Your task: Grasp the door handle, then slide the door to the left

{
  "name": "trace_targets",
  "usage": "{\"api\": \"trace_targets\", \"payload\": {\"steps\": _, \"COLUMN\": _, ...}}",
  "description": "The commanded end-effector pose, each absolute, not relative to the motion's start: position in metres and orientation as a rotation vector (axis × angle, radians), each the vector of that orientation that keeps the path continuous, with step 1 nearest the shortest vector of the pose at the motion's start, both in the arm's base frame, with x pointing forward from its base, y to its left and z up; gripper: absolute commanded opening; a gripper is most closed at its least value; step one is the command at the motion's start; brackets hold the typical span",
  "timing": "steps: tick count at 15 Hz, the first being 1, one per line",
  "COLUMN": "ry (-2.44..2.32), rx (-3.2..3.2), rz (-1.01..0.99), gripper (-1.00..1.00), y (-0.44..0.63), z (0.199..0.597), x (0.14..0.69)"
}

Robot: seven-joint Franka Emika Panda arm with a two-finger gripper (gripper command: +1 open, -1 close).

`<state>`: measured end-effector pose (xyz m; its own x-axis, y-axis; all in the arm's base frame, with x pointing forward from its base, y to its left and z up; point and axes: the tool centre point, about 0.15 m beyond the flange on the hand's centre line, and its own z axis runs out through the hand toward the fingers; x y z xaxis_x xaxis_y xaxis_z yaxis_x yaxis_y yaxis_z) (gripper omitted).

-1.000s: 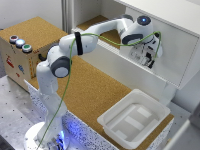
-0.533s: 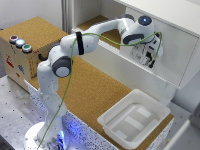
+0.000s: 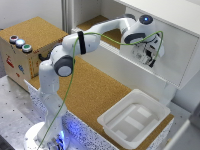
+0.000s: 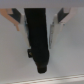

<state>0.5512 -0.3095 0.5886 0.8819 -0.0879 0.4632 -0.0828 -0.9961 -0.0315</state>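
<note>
The door (image 3: 172, 60) looks smooth, matt white; the tray (image 3: 134, 120) glossy plastic; the tabletop (image 3: 100, 92) rough cork.

Cork-topped counter (image 3: 100, 92), white tray (image 3: 134, 119) at its near corner. Wooden box (image 3: 17, 55) with buttons at the exterior view's left. Speckled counter front (image 3: 15, 115).

Exterior view looks down from afar; blurry wrist view seemingly hugs the door (image 4: 12, 55).

the white arm (image 3: 95, 42) rises from its base, bends at the elbow and stretches toward the exterior view's right. the gripper (image 3: 150, 59) points downward; in the wrist view its fingers (image 4: 62, 18) stand spread apart.
</note>
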Motion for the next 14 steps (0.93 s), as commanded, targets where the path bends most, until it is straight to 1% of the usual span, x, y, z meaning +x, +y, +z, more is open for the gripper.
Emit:
{"api": "trace_targets", "payload": {"steps": 1, "ry": 0.181, "rx": -3.062, "rz": -0.682, "gripper": -1.0, "y": -0.319, "z": 0.589, "x": 0.575}}
{"api": "trace_targets", "payload": {"steps": 4, "ry": 0.221, "rx": -3.071, "rz": -0.684, "gripper": -1.0, "y": -0.309, "z": 0.578, "x": 0.573}}
{"api": "trace_targets", "payload": {"steps": 9, "ry": 0.294, "rx": -3.122, "rz": -0.776, "gripper": -1.0, "y": -0.266, "z": 0.563, "x": 0.567}}
{"api": "trace_targets", "payload": {"steps": 14, "ry": 0.304, "rx": -3.141, "rz": -0.767, "gripper": -1.0, "y": -0.223, "z": 0.548, "x": 0.569}}
